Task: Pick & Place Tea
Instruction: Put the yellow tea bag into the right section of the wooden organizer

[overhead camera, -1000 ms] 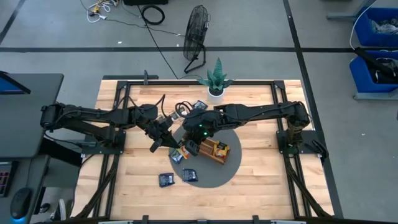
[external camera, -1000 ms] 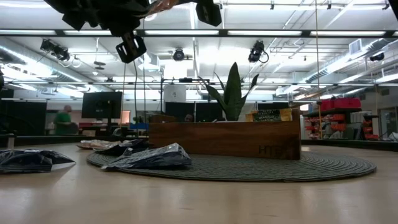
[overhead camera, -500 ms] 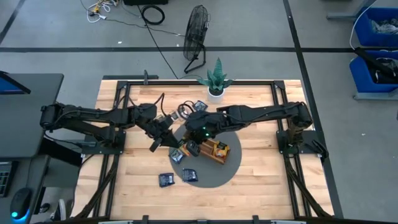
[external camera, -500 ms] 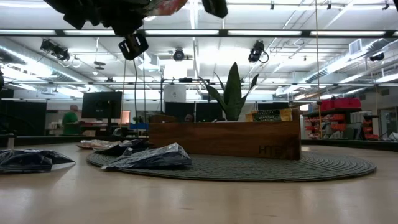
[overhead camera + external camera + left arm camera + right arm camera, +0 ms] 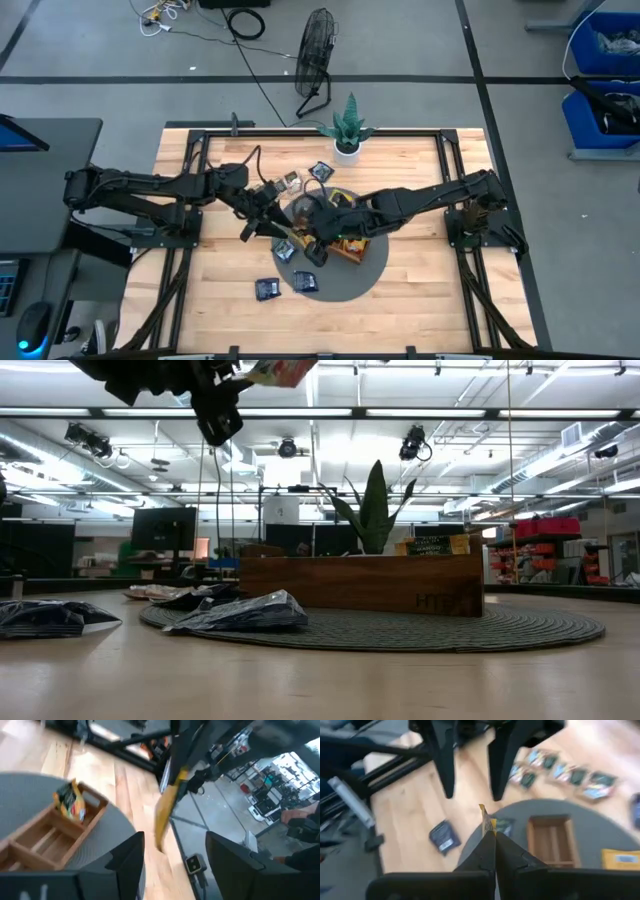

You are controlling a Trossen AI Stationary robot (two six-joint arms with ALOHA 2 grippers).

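A yellow tea sachet [image 5: 485, 818] is in the air above the round grey mat [image 5: 345, 285], with my right gripper [image 5: 489, 832] shut on it. It also shows edge-on in the left wrist view [image 5: 167, 810] and at the top of the low view [image 5: 283, 370]. My left gripper [image 5: 175, 837] stands open just short of it, both fingers [image 5: 446, 765] apart and off the sachet. The wooden tray [image 5: 350, 243] on the mat holds yellow sachets [image 5: 70, 802]. Dark sachets [image 5: 267, 289] lie flat on the table and mat. My right gripper pinches one edge of the yellow sachet [image 5: 487, 826] between its two fingertips. The fingers come slanting down from the table's right side. The sachet sticks out past the fingertips, edge-on and tilted, lifted clear of the mat and table.
Several more sachets [image 5: 320, 170] lie at the far side of the mat, near the potted plant [image 5: 347, 140]. Another dark sachet [image 5: 305, 282] rests on the mat's near left edge. Bare wood lies at the near left and near right of the table.
My right gripper has shut on the yellow sachet. My left gripper has opened wide and let the sachet go, staying almost where it was. The sachet stays in the air.
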